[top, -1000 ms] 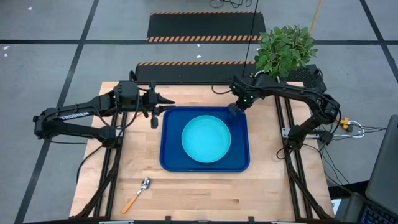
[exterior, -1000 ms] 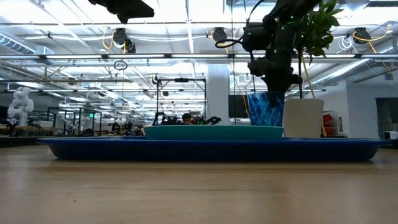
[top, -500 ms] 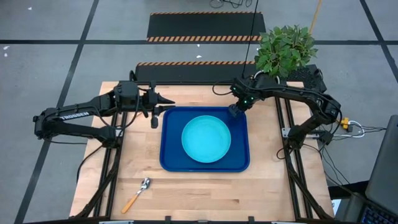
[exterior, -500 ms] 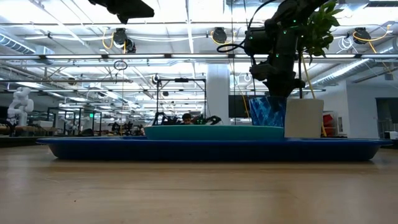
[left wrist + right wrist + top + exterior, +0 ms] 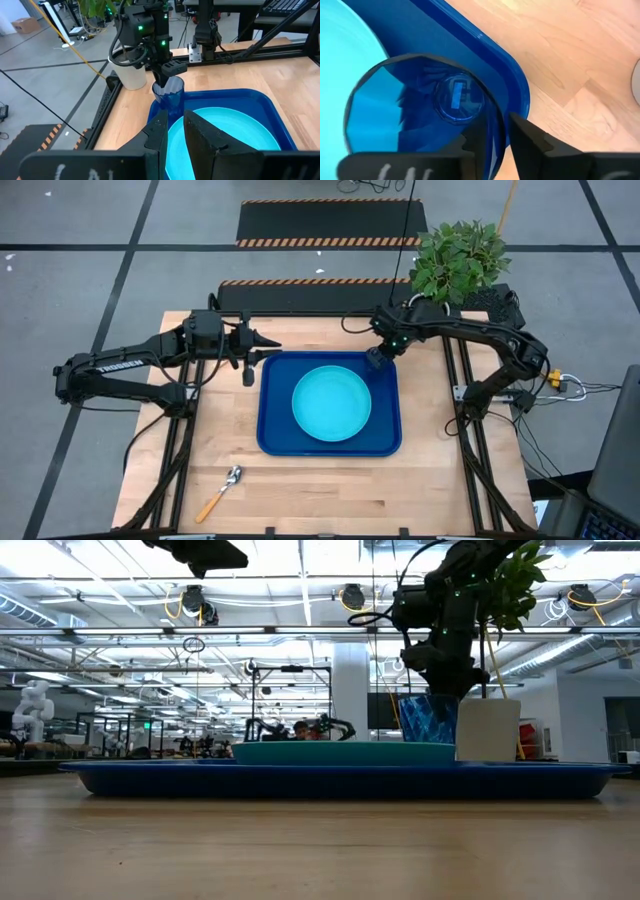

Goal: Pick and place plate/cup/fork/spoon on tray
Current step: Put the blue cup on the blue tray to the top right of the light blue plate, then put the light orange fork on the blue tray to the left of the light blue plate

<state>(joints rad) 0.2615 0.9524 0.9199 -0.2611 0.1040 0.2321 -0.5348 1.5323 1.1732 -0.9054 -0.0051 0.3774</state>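
The dark blue tray (image 5: 275, 435) lies mid-table with the turquoise plate (image 5: 331, 403) flat on it. The dark blue cup (image 5: 380, 358) stands upright on its base in the tray's far right corner (image 5: 490, 55), beside the plate (image 5: 235, 135). My right gripper (image 5: 500, 131) points down over the cup (image 5: 420, 110), open, one finger inside it and one outside. My left gripper (image 5: 270, 346) hovers above the tray's far left corner, slightly open and empty. The orange-handled spoon (image 5: 224, 490) lies flat on the table at the near left. The fork is out of view. My right gripper straddles the cup's wall (image 5: 501, 120) on the side toward the tray's corner, coming from above. One finger (image 5: 475, 137) is inside the cup, the other (image 5: 530, 142) outside. Whether either finger touches the wall I cannot tell. The cup stands upright on the tray.
A white plant pot (image 5: 132, 75) with a leafy plant (image 5: 455, 260) stands just beyond the table's far right corner, close behind the cup (image 5: 428, 718). Bare wood runs along the table's near side and to the left of the tray.
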